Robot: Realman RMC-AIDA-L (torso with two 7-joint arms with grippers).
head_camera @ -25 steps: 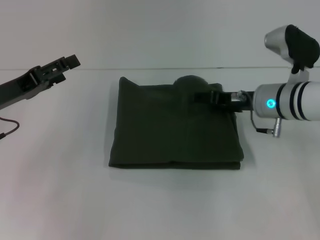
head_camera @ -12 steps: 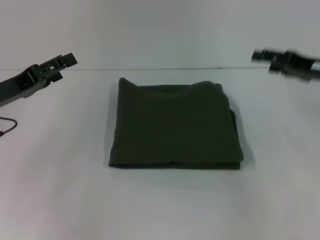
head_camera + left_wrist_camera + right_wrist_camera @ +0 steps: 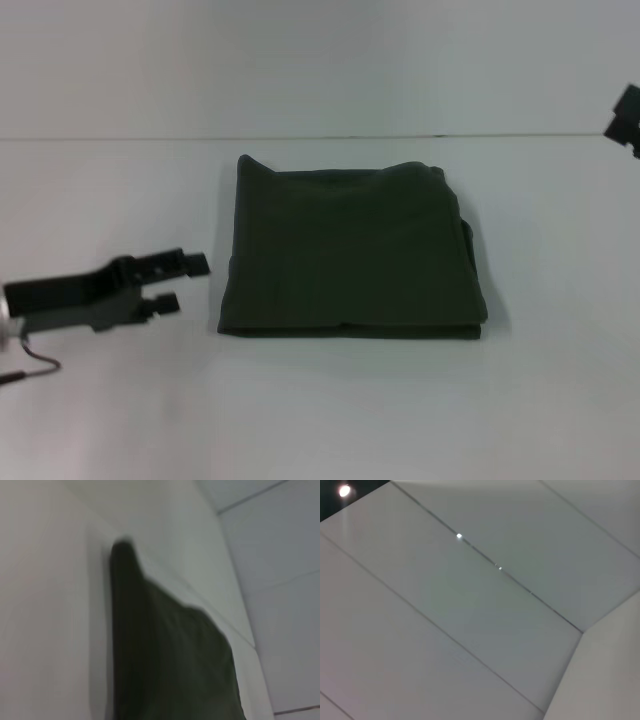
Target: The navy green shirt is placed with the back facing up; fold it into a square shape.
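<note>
Navy green shirt [image 3: 350, 250] lies mid-desk [image 3: 330, 410], folded into near-square stack, fold apparently done. Left gripper [image 3: 182, 282] just beside its left edge, fingers spread, empty. Right gripper [image 3: 626, 118] far right, finger state cannot tell.

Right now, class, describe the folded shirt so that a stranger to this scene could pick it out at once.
Start from the white table: the navy green shirt lies at its middle, folded into a near-square block. It is the one dark cloth there, with the left gripper open just off its left edge.
</note>
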